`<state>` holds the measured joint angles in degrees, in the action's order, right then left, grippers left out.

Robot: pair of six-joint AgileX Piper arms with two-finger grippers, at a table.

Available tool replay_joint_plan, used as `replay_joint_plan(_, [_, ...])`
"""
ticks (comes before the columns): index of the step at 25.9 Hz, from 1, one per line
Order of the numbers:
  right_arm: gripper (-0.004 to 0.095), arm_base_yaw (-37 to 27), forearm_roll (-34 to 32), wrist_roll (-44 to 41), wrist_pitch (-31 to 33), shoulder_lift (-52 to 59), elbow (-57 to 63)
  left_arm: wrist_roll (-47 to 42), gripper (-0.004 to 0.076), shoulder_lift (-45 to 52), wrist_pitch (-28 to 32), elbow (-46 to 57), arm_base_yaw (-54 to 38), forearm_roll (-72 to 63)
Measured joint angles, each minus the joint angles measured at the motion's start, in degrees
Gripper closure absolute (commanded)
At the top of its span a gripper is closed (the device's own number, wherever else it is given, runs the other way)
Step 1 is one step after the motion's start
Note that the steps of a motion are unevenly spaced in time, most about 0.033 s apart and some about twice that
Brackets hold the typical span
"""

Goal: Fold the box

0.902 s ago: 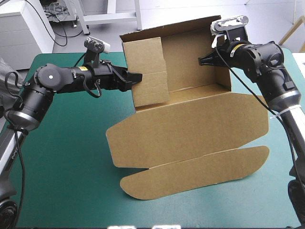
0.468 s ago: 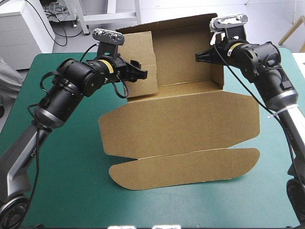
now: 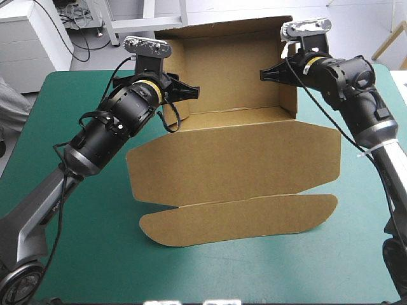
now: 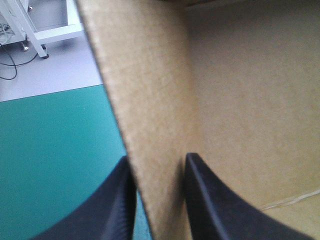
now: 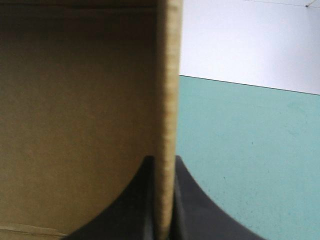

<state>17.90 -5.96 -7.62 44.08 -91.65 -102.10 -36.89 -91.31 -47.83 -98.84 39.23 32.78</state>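
Box (image 3: 235, 159), brown: walls raised, front panels sloping down toward the worktop (image 3: 95, 254). Left tool (image 4: 157, 160) closing on left side wall (image 4: 150, 125); right tool (image 5: 163, 160) clamped on right side wall (image 5: 167, 75). Step, apparently: squaring the sides. Next probably needs them tucked and locked.

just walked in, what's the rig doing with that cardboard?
Two arms are folding a brown box on the teal-green cover. The left gripper is closing around the left side wall, and the right gripper pinches the right side wall. Both side walls and the back wall stand upright. The front panel and its rounded flap slope down toward the near edge, not yet folded.
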Motion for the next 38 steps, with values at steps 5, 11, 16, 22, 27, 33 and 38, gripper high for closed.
replay_joint_plan(5, [0.0922,0.00,0.05,-0.08,0.38,0.00,0.00,-0.74,0.0716,0.00,-0.58,0.00,0.00,0.83])
replay_joint_plan(11, [0.0922,-0.06,0.79,0.08,1.27,0.00,0.00,-0.36,0.0716,0.00,-0.64,-0.13,-0.05,0.96])
replay_joint_plan(16, [0.0922,-0.06,1.34,0.20,3.63,-0.23,0.00,3.09,0.0716,-0.56,-0.83,-0.15,-1.83,-2.50])
replay_joint_plan(22, [0.0922,-0.06,3.10,-0.02,8.15,-4.65,0.00,11.11,0.0717,-4.74,-1.71,-0.15,-7.50,-13.46])
replay_joint_plan(27, [0.0927,-0.06,6.79,0.89,11.39,-11.79,0.00,14.22,0.0717,-9.92,-6.11,-0.15,-8.70,-14.91])
replay_joint_plan(33, [0.0927,-0.17,8.78,1.48,15.25,-17.92,0.00,16.89,0.0717,-15.30,-9.49,-0.15,-9.09,-16.66])
replay_joint_plan(38, [0.0927,-0.17,8.67,1.58,17.06,-19.05,0.00,17.62,0.0717,-18.15,-10.73,-0.20,-9.85,-19.48])
